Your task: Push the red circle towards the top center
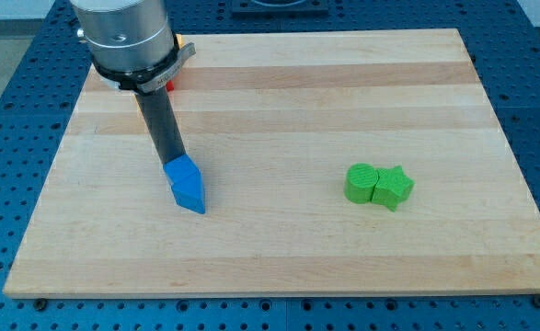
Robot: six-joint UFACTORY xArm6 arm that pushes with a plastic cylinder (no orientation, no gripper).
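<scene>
Only a sliver of a red block (171, 84) shows, near the board's top left. It sits just right of my rod and is mostly hidden under the arm's flange, so its shape cannot be made out. My tip (175, 163) is lower down, well below the red block. It rests against the top edge of a blue cube, which has a blue triangular block against its lower side.
A green circle (361, 182) and a green star (394, 188) touch each other at the view's right of centre. A small orange-yellow bit (185, 44) peeks out beside the arm at the top left. The wooden board (343, 92) lies on a blue perforated table.
</scene>
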